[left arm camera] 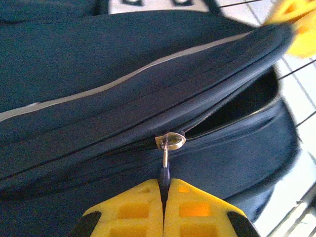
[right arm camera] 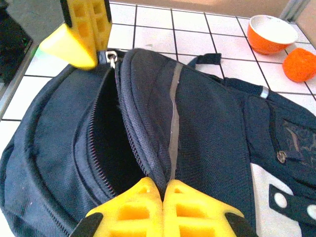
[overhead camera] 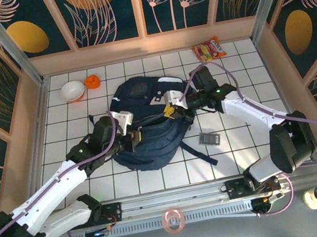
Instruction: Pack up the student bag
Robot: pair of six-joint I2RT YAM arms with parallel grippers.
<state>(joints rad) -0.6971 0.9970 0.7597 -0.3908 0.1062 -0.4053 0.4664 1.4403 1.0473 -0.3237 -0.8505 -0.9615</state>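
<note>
Closest in, the left claw [left arm camera: 163, 183] has its two yellow fingers pressed together on the dark zip pull [left arm camera: 163, 173] that hangs from a silver slider [left arm camera: 170, 141]. Across the white tiled surface [overhead camera: 244, 79], the large navy-blue fabric student bag [overhead camera: 152, 150] lies flat in the middle, its grey-white patch turned toward the far wall. One zipped compartment gapes open, dark inside, and the slider sits at the end of the gap. The right claw [right arm camera: 163, 186] is closed on the fabric lip of that opening, just beside a thin light stripe [right arm camera: 174, 113]. From there the left claw shows at the other end of the gap.

An orange bowl with a white inside [overhead camera: 72, 90] stands near the far left corner. A red-and-yellow snack packet [overhead camera: 209, 49] lies near the far right. A small orange lump [overhead camera: 92, 81] sits just beside the bowl. A small grey flat object [overhead camera: 209, 139] rests right of the student bag.
</note>
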